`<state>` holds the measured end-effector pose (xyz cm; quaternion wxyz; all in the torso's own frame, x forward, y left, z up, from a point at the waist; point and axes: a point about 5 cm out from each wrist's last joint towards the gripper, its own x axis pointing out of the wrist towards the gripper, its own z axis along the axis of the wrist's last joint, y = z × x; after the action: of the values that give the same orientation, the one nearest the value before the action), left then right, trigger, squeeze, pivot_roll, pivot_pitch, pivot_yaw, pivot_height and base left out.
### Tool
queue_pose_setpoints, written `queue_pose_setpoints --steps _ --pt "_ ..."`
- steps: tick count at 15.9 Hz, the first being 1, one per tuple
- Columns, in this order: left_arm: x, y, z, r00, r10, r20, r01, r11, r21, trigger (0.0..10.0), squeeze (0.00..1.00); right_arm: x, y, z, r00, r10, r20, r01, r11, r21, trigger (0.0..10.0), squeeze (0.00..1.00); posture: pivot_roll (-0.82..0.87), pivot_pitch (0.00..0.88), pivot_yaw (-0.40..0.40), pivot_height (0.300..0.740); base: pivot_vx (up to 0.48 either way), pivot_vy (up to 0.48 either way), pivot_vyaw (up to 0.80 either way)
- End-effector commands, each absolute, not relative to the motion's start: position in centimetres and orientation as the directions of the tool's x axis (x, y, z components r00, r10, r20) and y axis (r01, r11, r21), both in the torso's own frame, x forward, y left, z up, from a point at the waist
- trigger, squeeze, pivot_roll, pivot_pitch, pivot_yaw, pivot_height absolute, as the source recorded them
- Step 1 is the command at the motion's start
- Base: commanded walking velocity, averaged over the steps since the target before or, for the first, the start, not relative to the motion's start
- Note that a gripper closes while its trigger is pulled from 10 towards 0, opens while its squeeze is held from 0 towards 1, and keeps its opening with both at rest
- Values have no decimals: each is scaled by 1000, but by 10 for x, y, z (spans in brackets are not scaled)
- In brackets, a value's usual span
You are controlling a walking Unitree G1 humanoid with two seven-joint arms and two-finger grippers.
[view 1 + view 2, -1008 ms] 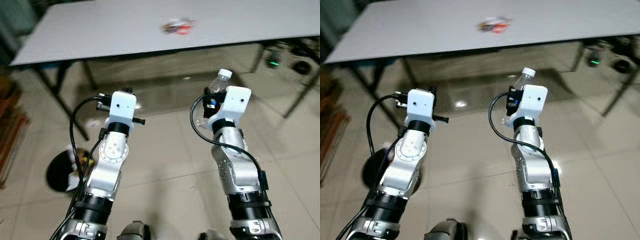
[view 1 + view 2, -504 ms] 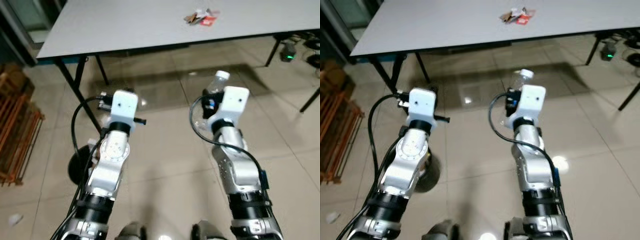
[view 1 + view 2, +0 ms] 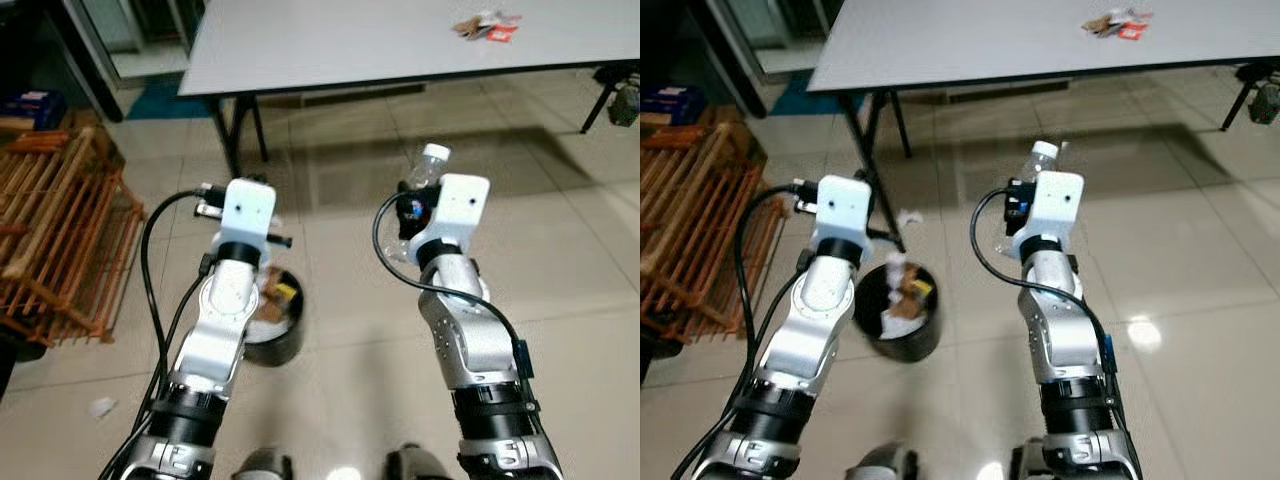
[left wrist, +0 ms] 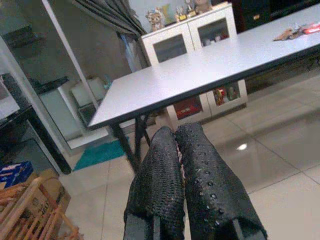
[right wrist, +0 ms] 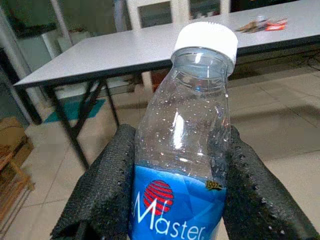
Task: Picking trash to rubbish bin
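Observation:
My right gripper (image 5: 172, 195) is shut on a clear plastic bottle (image 5: 186, 140) with a white cap and a blue label, held upright in front of me above the tiled floor; the bottle (image 3: 425, 168) sticks up past the white wrist housing. My left gripper (image 4: 175, 175) is shut with nothing between its black fingers and is raised at the same height. A black round rubbish bin (image 3: 902, 315) with paper and wrappers inside stands on the floor between my arms, closer to the left one. More trash (image 3: 485, 25) lies on the grey table (image 3: 350, 45) at the far right.
A wooden slatted rack (image 3: 55, 250) stands at the left. The table's black legs (image 3: 232, 130) rise just beyond the bin. A scrap of white paper (image 3: 908, 217) lies on the tiles by the leg. Open tiled floor stretches to the right.
The camera has swung to the left: the table and trash slid rightward in view, and the bin now shows fully between my arms. Both grippers keep their pose, the bottle still held.

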<state>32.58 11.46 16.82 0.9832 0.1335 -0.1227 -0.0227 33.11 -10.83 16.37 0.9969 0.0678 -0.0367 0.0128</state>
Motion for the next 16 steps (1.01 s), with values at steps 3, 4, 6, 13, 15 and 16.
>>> queue_pose_setpoints --steps 3,4,6,13,15,16 --pt "324 121 168 966 -84 245 11 959 284 10000 0 329 -98 166 995 50 82 -61 990 128 10000 0 2 111 84 720 0 159 0" --pt "323 119 167 965 -97 244 22 956 293 10000 0 329 -98 165 996 52 79 -61 990 127 10000 0 3 102 87 720 0 0 0" --pt "322 117 167 964 -119 240 44 954 296 10000 0 328 -97 165 996 53 78 -62 990 129 10000 0 3 97 90 720 0 0 0" --pt "323 117 165 967 -129 222 59 953 296 10000 0 327 -95 163 996 66 67 -74 987 141 10000 0 3 110 92 720 0 0 -60" --pt "323 117 164 968 -127 218 58 953 298 10000 0 327 -94 163 995 71 63 -79 988 134 10000 0 7 115 89 720 0 0 -725" --pt "322 117 163 969 -126 214 57 952 300 10000 0 327 -93 162 995 77 59 -84 988 128 10000 0 8 116 87 720 0 0 -781"
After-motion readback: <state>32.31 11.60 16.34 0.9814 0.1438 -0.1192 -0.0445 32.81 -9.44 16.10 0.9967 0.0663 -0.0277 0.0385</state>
